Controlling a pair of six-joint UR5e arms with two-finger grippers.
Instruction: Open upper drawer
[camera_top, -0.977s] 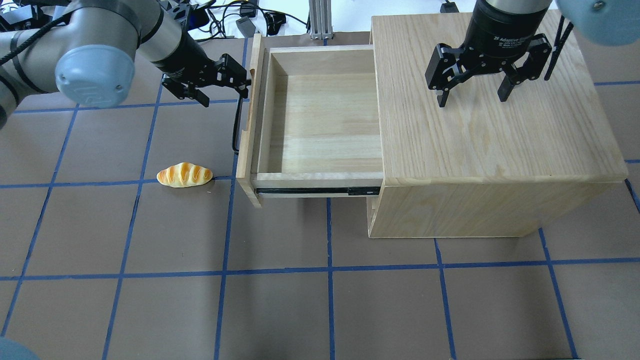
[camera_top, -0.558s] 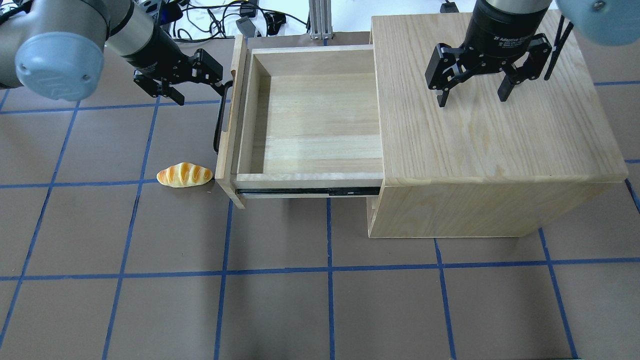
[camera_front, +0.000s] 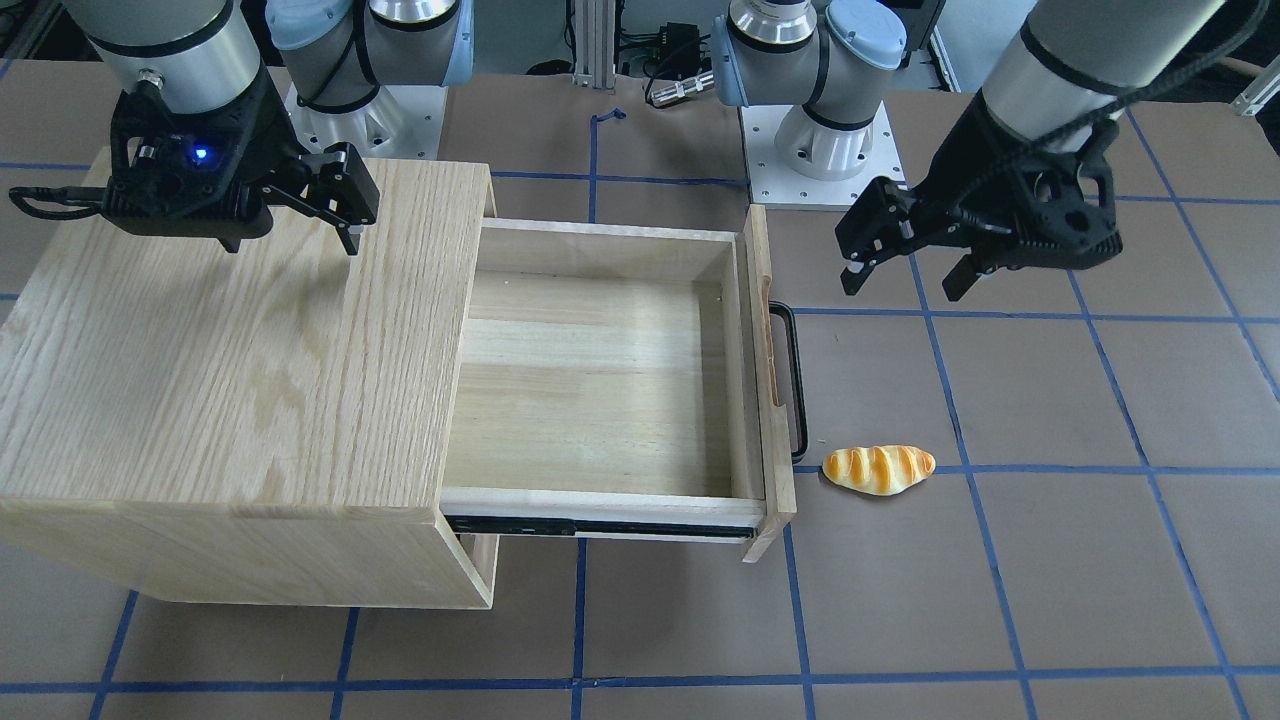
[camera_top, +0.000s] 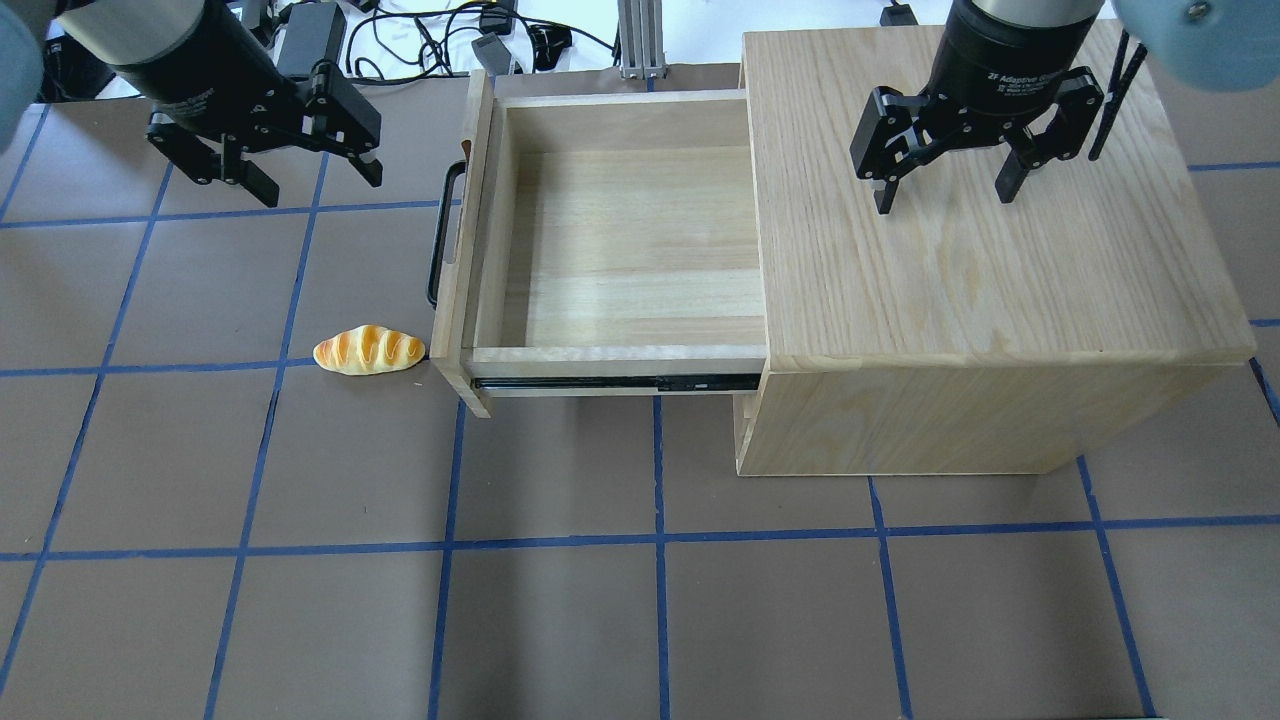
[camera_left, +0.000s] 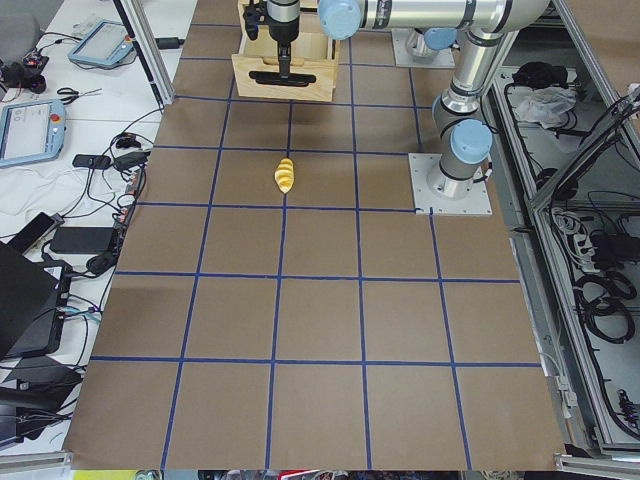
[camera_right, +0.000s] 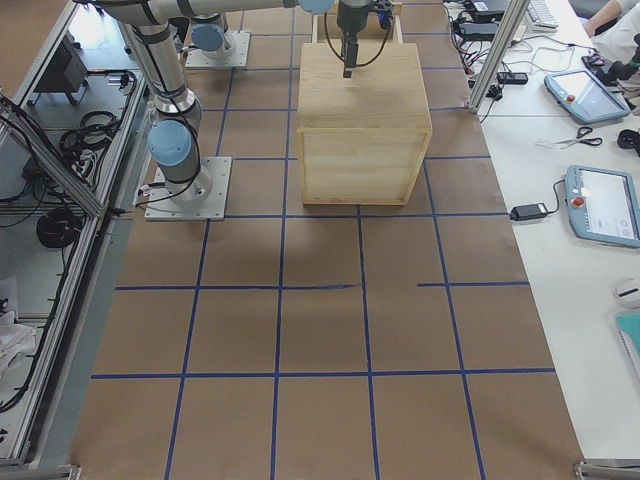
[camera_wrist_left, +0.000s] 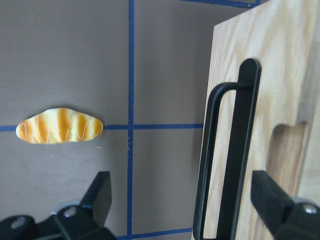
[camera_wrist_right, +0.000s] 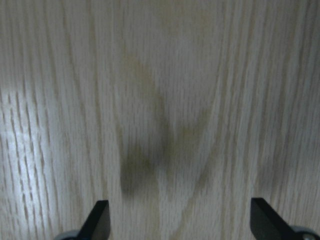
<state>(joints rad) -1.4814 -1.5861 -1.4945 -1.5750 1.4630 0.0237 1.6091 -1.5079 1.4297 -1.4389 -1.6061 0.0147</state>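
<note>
Wood dominates the front-facing view. We see one upper drawer (camera_front: 590, 380) standing far out of one oak-grain cabinet (camera_front: 230, 370), its front panel pointing toward the view's right, which is the robot's left. Its one black bar handle (camera_front: 797, 380) has its long axis running from the robot's side of the table toward the operators' side. The drawer floor is bare planks. The left gripper (camera_front: 900, 288) hangs just beyond the handle with its fingers spread wide, grasping nothing. The right gripper (camera_front: 292, 245) hovers over the cabinet top, also spread and without a load. One bread roll (camera_front: 878, 469) lies on the table (camera_front: 1000, 600) just beside the drawer's near front corner.

From overhead, we see the drawer (camera_top: 640, 250) pointing to the view's left and a black slide rail along its side.

The left side view shows the drawer front head-on, small and far. The roll (camera_left: 285, 175) lies nearer the camera.

The right side view shows the cabinet's top and closed back. The drawer is partly hidden.

The left wrist view gives us the handle (camera_wrist_left: 227, 160) up close, with part of the oval recess beside it and both fingertips apart from it.

The right wrist view shows only oak grain between two spread fingertips.
</note>
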